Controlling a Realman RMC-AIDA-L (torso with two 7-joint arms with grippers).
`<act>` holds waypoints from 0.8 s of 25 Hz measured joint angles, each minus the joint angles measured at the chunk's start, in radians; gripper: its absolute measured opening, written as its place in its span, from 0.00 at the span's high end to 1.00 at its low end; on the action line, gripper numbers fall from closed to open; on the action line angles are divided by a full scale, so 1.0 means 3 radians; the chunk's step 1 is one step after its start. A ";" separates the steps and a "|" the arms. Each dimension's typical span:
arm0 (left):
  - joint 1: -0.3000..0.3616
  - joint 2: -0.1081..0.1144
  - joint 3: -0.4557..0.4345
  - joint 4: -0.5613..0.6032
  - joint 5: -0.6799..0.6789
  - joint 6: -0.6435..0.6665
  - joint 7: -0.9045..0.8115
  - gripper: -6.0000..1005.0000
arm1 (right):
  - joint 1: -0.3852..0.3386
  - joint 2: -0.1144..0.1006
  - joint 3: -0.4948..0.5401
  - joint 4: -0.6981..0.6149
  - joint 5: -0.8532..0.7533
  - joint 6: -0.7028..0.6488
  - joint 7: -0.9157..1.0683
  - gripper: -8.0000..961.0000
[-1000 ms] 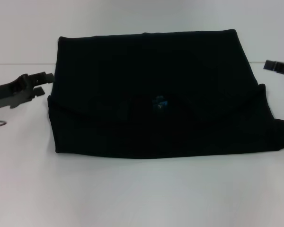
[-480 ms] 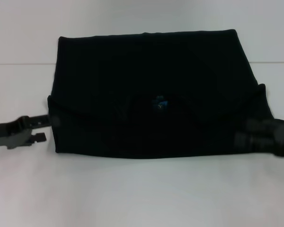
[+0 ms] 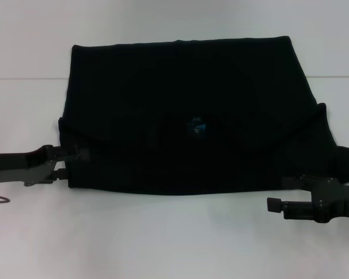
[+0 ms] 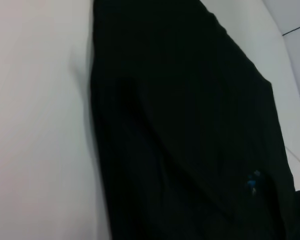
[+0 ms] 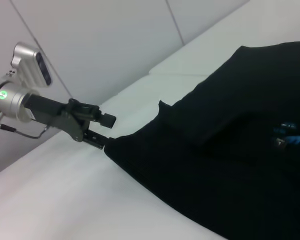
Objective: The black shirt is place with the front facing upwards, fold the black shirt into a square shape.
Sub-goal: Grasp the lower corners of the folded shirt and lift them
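Both pincers have dropped to the black shirt (image 3: 186, 110), half-folded on the white bench (image 3: 163, 238): left pincer (image 3: 70, 161) and right pincer (image 3: 285, 195) sit released at its near corners, probably readying another fold.

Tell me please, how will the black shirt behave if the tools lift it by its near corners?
The black shirt is probably floppy: it lies flat in folded layers, so the middle may sag between the left tool and right tool. It looks light. The layers might slide apart on the smooth white table.
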 joint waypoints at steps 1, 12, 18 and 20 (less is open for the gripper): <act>-0.0006 -0.0005 0.0000 -0.0011 0.0000 -0.0001 -0.0011 0.11 | 0.0002 0.0001 0.0000 0.0000 -0.0005 0.0000 0.0000 0.03; -0.0106 -0.0027 0.0085 -0.0173 0.0000 -0.0024 -0.0062 0.18 | 0.0001 -0.0006 0.0006 -0.0002 -0.0012 -0.0006 0.0012 0.03; -0.0093 -0.0012 0.0186 -0.0158 0.0004 -0.0088 -0.0110 0.22 | -0.0009 -0.0027 0.0019 -0.0002 -0.0013 -0.0025 0.0036 0.03; -0.0090 -0.0011 0.0203 -0.0156 0.0005 -0.0094 -0.0110 0.26 | -0.0015 -0.0031 0.0027 -0.0006 -0.0013 -0.0038 0.0044 0.03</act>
